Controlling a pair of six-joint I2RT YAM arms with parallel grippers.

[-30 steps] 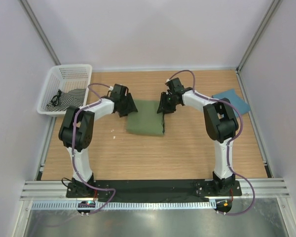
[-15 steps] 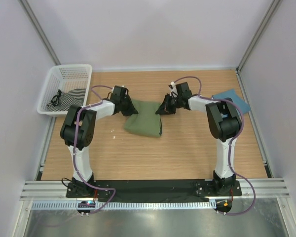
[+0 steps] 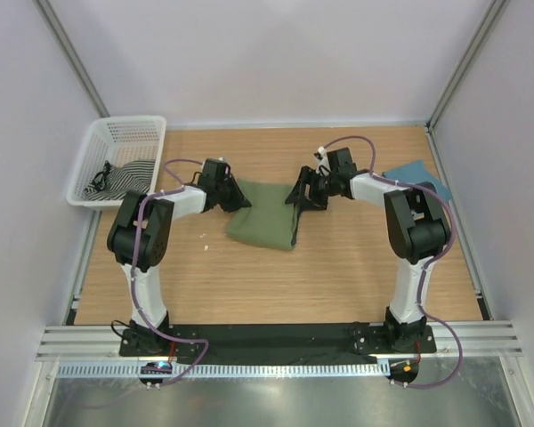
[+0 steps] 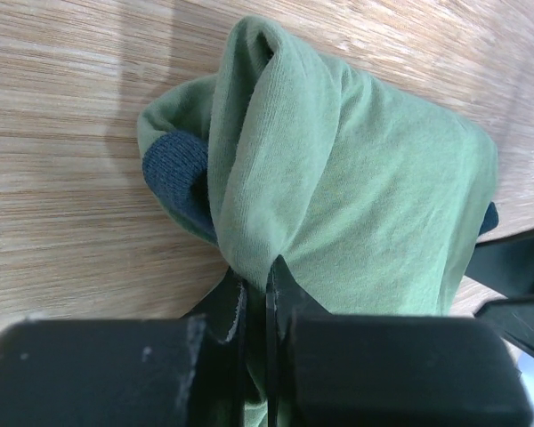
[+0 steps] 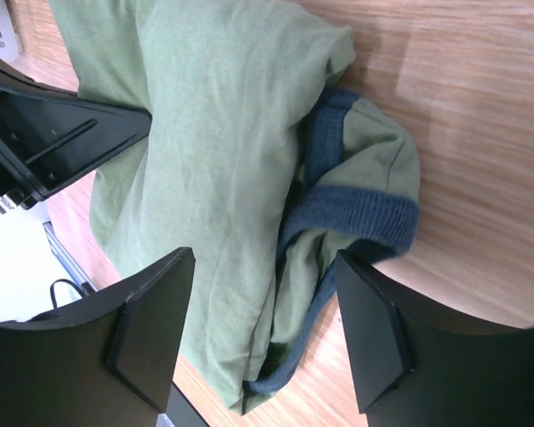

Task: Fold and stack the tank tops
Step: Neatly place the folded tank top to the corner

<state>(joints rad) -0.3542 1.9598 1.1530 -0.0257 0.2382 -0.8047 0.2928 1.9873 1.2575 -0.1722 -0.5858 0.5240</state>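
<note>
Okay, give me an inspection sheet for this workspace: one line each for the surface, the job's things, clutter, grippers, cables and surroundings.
Surface: light wooden table.
Job's things: olive-green tank top roughly folded mid-table, navy trim showing; teal-blue tank top lying flat at the far right edge.
Clutter: white basket at the far left, holding a striped cloth.
Grippers: left gripper shut on the olive-green tank top's left edge; right gripper open, straddling its right edge.
Cables: purple cables run along both arms and loop above the wrists; none seen lying on the cloth.
Surroundings: pale walls with metal corner posts; nothing else seen.
</note>
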